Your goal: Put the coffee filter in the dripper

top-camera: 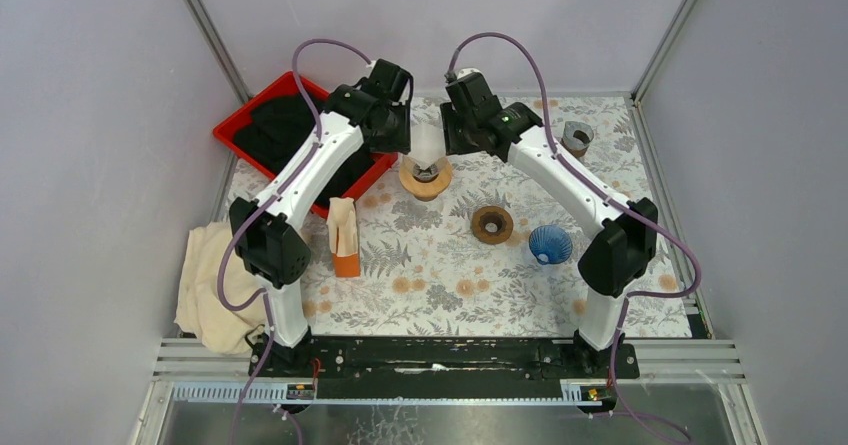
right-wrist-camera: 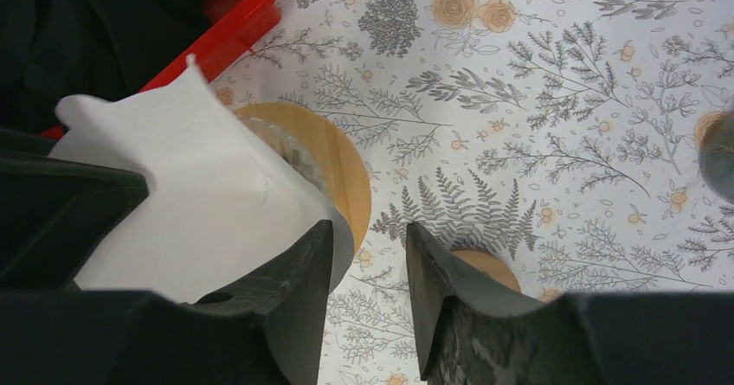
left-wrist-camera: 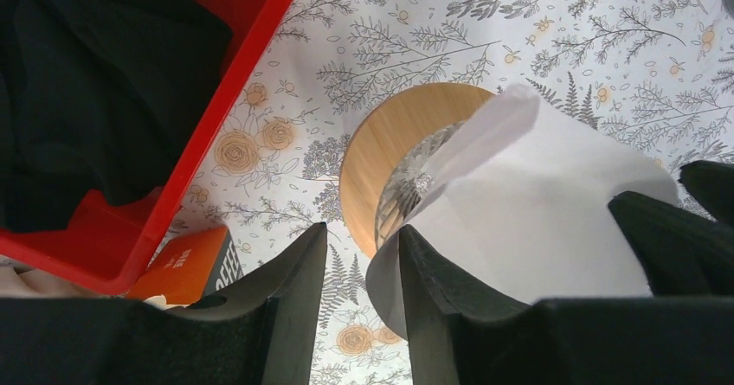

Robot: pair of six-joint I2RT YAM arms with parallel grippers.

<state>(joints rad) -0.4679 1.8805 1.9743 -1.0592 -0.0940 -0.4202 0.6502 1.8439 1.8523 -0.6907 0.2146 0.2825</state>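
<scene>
The white paper coffee filter stands in the glass dripper on its round wooden base at the back middle of the table. Both grippers meet over it. My left gripper is open in the left wrist view. Its right finger rests against the filter, above the dripper. My right gripper is open in the right wrist view. Its left finger rests against the filter, over the dripper. Neither jaw pair is shut on the paper.
A red bin with black cloth sits at the back left. An orange filter box stands front left. A brown wooden ring, a blue dripper and a grey cup lie to the right. A beige cloth hangs off the left edge.
</scene>
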